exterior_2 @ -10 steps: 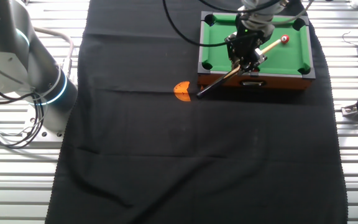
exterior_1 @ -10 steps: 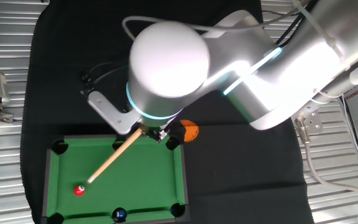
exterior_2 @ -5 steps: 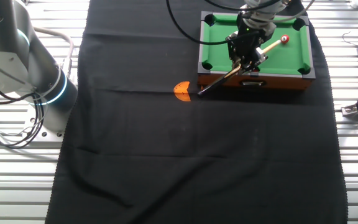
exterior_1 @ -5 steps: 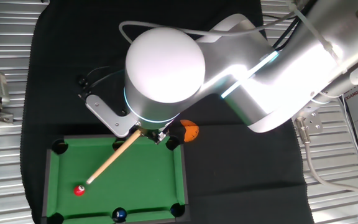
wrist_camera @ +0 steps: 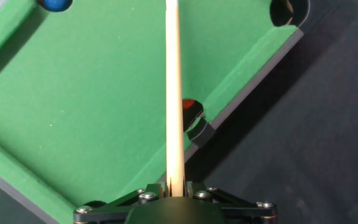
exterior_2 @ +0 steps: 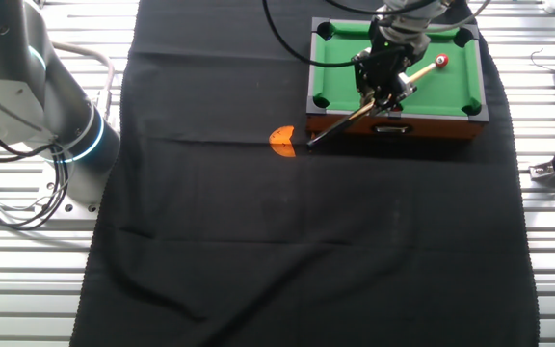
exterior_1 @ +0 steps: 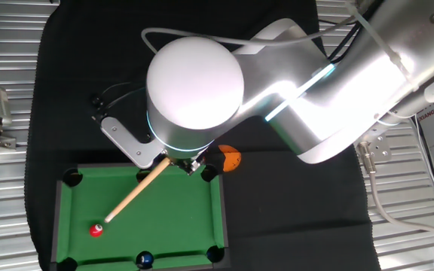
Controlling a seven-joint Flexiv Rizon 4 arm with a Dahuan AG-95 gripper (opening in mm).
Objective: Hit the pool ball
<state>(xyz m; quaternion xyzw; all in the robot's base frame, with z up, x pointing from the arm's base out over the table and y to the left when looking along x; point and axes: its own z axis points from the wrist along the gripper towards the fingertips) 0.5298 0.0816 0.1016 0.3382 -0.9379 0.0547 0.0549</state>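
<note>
the gripper [exterior_1: 178, 159] is clamped on the cue [exterior_1: 136, 191], lining up over the table [exterior_1: 202, 226], tip just short of the red ball [exterior_1: 96, 230] near the corner pocket; next, i'd guess, a straight push.

A black cloth [exterior_2: 258, 222] covers the slatted metal table [exterior_2: 27, 289], carrying the mini pool table [exterior_2: 393, 106].

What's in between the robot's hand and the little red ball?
Only the wooden cue stick held in the gripper spans that stretch over bare green felt; its tip sits just short of the red ball. One fixed view shows it.
</note>
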